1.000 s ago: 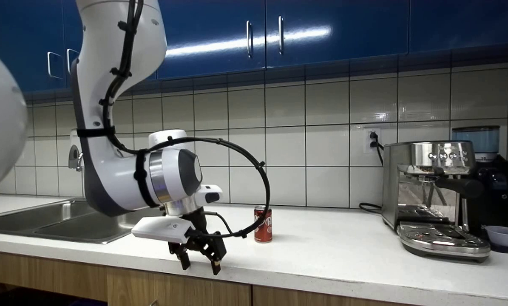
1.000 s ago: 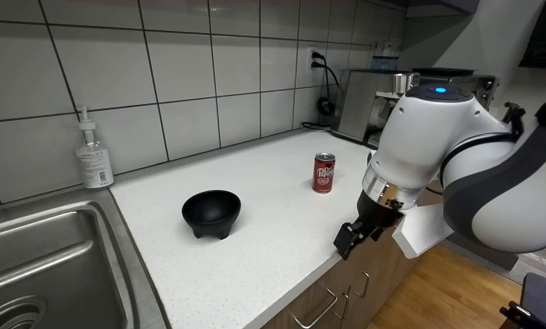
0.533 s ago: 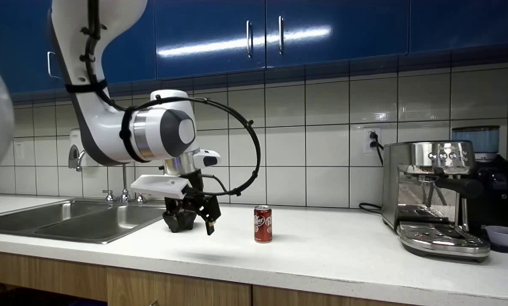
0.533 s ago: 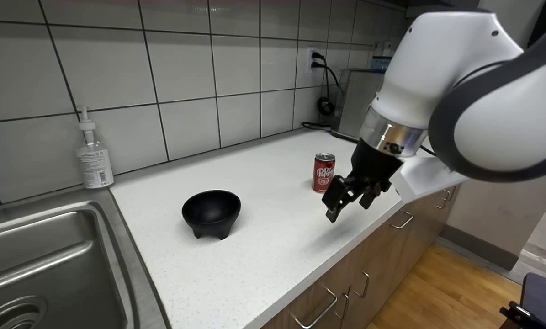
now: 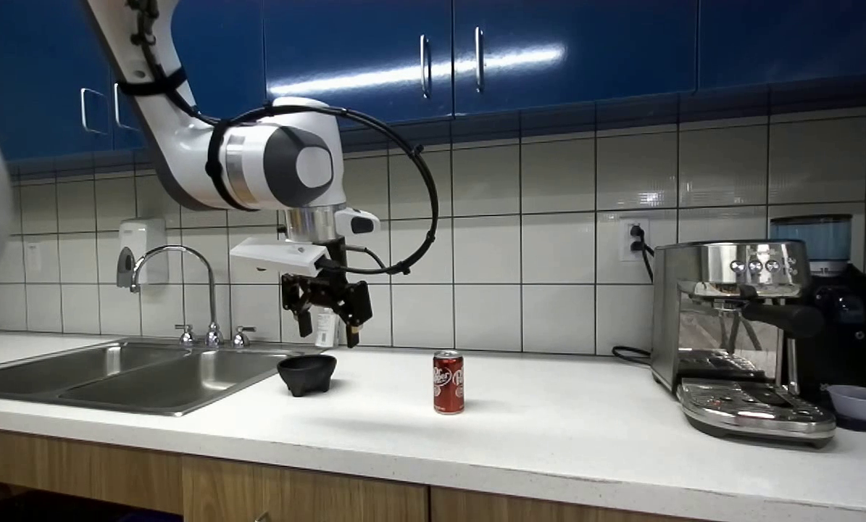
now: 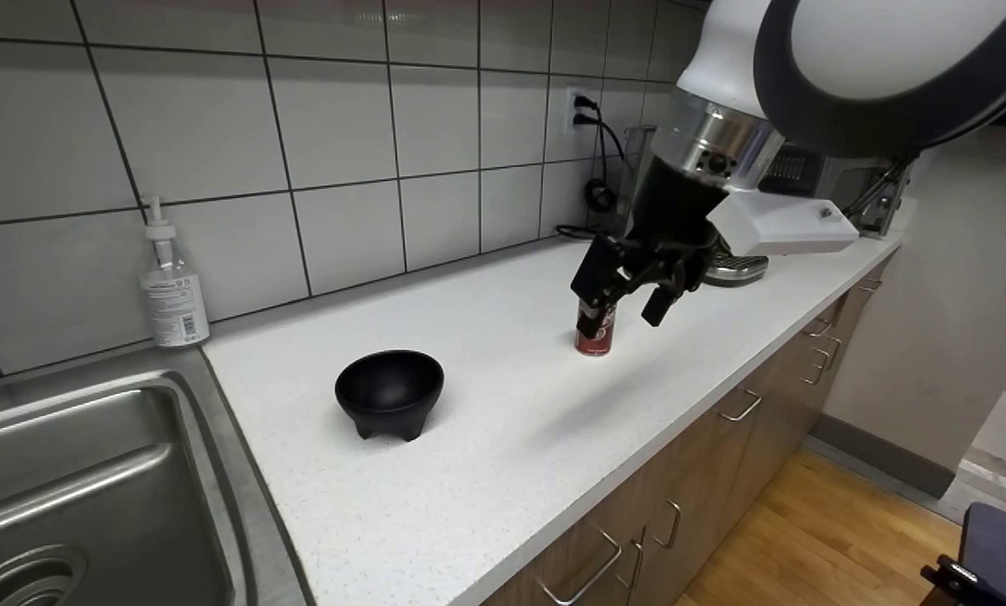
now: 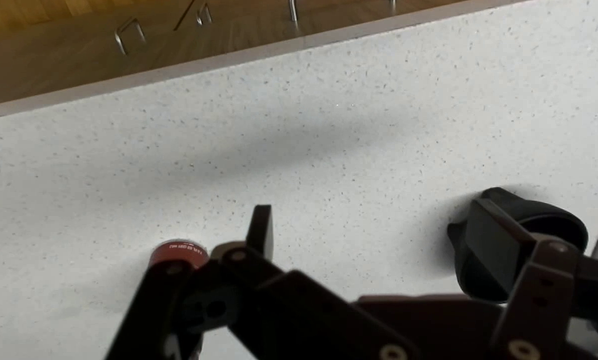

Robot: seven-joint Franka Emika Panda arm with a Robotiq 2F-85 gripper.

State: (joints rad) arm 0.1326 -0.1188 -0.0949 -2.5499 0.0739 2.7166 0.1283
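My gripper [image 5: 329, 335] is open and empty, fingers pointing down, well above the white counter. It also shows in an exterior view [image 6: 622, 320] and in the wrist view [image 7: 371, 220], where its fingers stand wide apart. A red Dr Pepper can [image 5: 448, 384] stands upright on the counter; a finger partly hides it in an exterior view [image 6: 595, 343], and in the wrist view [image 7: 178, 252] the gripper covers most of it. A black footed bowl [image 6: 389, 391] stands near the sink, empty; it shows in an exterior view [image 5: 306, 375] and behind a finger in the wrist view [image 7: 544, 210]. The gripper touches neither.
A double steel sink [image 5: 186, 377] with a faucet [image 5: 211, 290] lies beside the bowl. A soap bottle [image 6: 174, 299] stands at the tiled wall. An espresso machine [image 5: 730, 326], a grinder [image 5: 835, 319] and a small pale bowl [image 5: 860, 402] stand at the far end. Blue cabinets [image 5: 585, 51] hang above.
My gripper has risen from low at the counter's front edge to high above the counter, moving inward. It remains open. The can and the black bowl have not moved.
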